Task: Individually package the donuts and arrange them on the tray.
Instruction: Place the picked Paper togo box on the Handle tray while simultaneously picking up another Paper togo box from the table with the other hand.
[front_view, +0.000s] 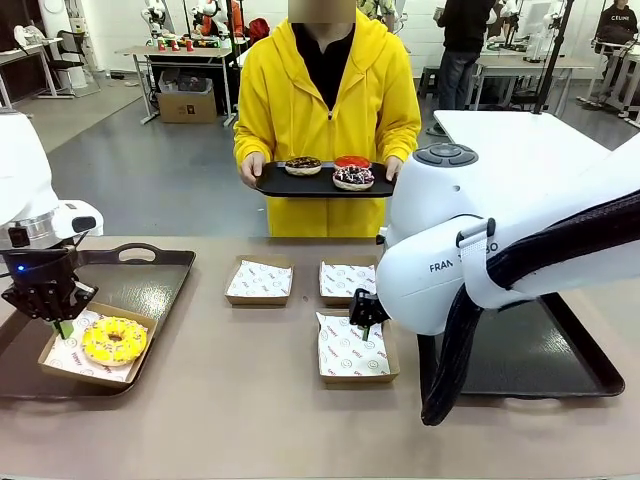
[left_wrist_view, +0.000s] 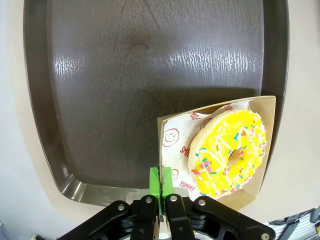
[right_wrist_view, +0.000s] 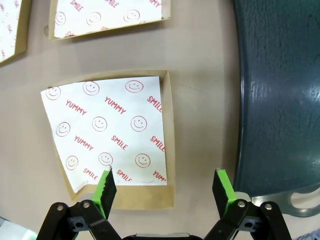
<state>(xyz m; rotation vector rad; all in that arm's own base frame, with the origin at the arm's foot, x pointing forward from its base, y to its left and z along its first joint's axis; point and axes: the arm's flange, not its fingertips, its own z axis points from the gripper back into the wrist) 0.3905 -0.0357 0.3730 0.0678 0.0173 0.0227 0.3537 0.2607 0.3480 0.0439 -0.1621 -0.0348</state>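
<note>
Your left tool (front_view: 60, 322) is closed, its green pads pressed together right at the rim of the donut box (front_view: 68, 358); you cannot tell whether any cardboard is pinched between them. The yellow donut (front_view: 114, 341) lies in that box on the left tray (front_view: 150, 285), by the left edge of the tabletop (front_view: 230, 400) and toward its near edge. Bare tray runs from the box to the far handle, so there is room for more boxes.

Your right tool (right_wrist_view: 165, 187) is open and low over the nearest empty box (right_wrist_view: 167, 130), mid-tabletop. One finger is above the printed liner and the other is outside the box wall, toward the right tray (front_view: 540, 370). Two more empty boxes (front_view: 259, 280) lie just beyond it.

The coming move likely turns on the nearest empty box. The chocolate donut (front_view: 303, 165), red donut (front_view: 352, 161) and purple sprinkled donut (front_view: 353, 177) sit on the black tray (front_view: 300, 187) the person holds beyond the far edge. That puts them straight ahead of the right tool, which is the nearer arm. They are rings with no long axis, so approach angle matters little, but they sit close together
</note>
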